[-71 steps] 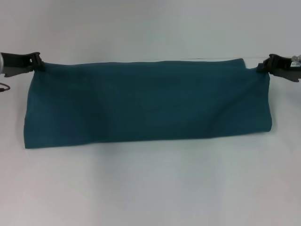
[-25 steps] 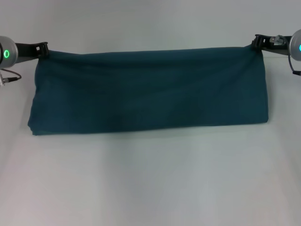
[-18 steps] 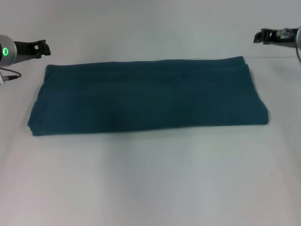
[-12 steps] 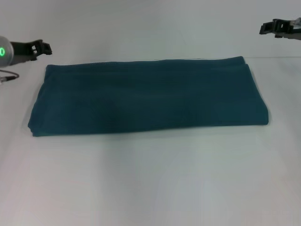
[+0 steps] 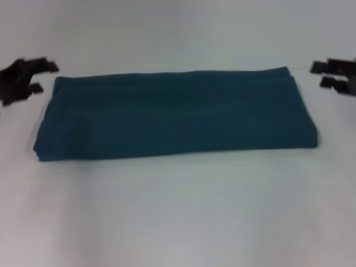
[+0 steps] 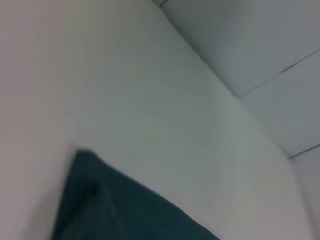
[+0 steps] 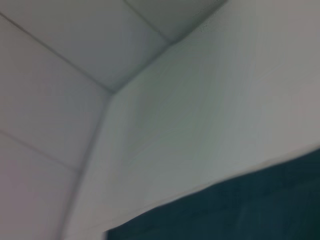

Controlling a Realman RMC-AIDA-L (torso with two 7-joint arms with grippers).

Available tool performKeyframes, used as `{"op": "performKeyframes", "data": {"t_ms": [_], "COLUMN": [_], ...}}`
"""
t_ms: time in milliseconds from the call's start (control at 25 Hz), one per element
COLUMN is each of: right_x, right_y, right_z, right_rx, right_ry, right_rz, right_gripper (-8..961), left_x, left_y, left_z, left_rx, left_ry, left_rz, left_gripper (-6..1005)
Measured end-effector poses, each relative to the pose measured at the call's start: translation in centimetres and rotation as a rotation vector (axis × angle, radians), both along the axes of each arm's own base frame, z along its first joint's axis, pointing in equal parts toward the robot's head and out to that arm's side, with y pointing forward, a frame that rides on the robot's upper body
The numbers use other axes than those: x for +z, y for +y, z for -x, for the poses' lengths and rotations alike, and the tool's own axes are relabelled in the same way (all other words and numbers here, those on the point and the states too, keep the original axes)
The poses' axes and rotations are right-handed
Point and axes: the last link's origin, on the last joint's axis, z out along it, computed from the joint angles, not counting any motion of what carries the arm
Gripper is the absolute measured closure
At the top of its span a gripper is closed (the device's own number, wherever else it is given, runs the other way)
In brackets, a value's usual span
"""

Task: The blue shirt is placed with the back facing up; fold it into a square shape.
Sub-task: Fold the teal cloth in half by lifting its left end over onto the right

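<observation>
The blue shirt point(image 5: 175, 114) lies flat on the white table as a long folded band running left to right. My left gripper point(image 5: 39, 77) hovers just off its far left corner, open and holding nothing. Beside the far right corner my right gripper point(image 5: 325, 75) is open too, a small gap away from the cloth. A corner of the blue shirt point(image 6: 120, 210) shows in the left wrist view. The right wrist view catches an edge of the blue shirt point(image 7: 240, 210).
The white table point(image 5: 178, 211) spreads wide in front of the shirt. A pale wall with panel seams point(image 6: 260, 55) rises behind the table's far edge.
Both grippers let go of the shirt's far corners and opened. The raised far edge dropped flat onto the table. The grippers then drew outward and rose beside the corners.
</observation>
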Motion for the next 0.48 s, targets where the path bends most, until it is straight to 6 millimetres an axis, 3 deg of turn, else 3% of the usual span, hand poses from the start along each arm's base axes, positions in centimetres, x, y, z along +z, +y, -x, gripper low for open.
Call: {"op": "performKeyframes", "data": {"t_ms": [280, 480], "right_x": [-1.2, -2.7], "right_y": [-6.5, -8.7], "right_z": [-3.5, -4.8], "right_rx": [0.01, -0.007], "right_ry": [0.205, 0.25], "right_rz": [0.011, 0.017], "right_gripper": [316, 315], "left_x": [-0.7, -2.1], "left_y": [-5.3, -7.7], "left_z": [3.6, 5.8], "left_rx": [0.089, 0.175], "left_ry": [-0.228, -0.327], "left_rz": [0.034, 0.03], "left_gripper": [288, 290]}}
